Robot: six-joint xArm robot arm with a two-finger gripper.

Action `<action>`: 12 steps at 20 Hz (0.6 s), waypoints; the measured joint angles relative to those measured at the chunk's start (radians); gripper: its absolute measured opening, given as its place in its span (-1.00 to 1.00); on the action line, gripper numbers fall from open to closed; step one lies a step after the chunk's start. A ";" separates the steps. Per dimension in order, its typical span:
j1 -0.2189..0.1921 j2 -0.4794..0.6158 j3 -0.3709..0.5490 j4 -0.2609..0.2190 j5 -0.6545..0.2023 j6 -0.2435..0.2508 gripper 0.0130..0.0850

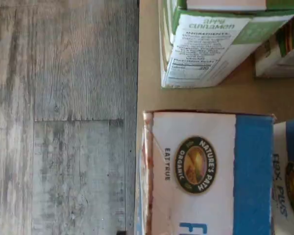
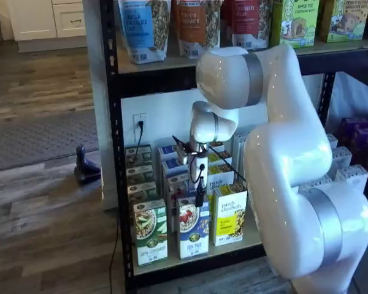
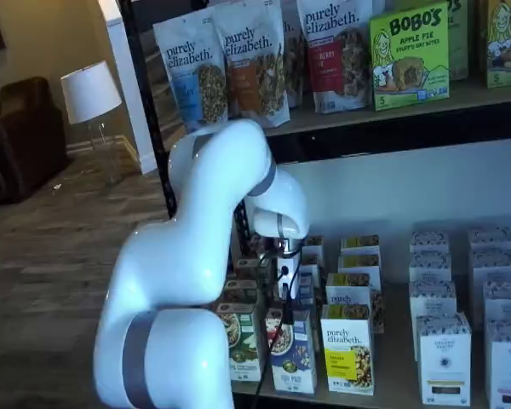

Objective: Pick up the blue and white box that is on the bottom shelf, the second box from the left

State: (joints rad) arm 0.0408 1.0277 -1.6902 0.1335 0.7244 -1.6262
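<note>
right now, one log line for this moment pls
phase: approach | gripper: above blue and white box, fingers unclear | box: upright on bottom shelf, not grasped

Arm [image 2: 294, 153] is folded in a big elbow, upper link reaching toward the rack, wrist [image 2: 211, 122] pointing straight down. In both shelf views the claw [image 2: 199, 195] hangs vertical below the wrist, white body up, black fingers [image 3: 287, 308] down, cable looped beside it. Fingers read as one dark strip, side-on, no gap visible, so whether they're parted or closed can't be told. Nothing visibly clamped. Wrist view shows no fingers. Base link [image 3: 166, 358] fills the foreground in a shelf view.
</note>
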 joint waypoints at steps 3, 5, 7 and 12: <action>0.003 0.017 -0.014 -0.020 0.001 0.018 1.00; 0.004 0.025 -0.017 -0.027 -0.001 0.025 1.00; 0.005 0.032 -0.020 -0.032 -0.002 0.029 1.00; 0.005 0.037 -0.017 -0.035 -0.009 0.031 1.00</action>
State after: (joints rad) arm 0.0461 1.0646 -1.7071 0.0988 0.7159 -1.5949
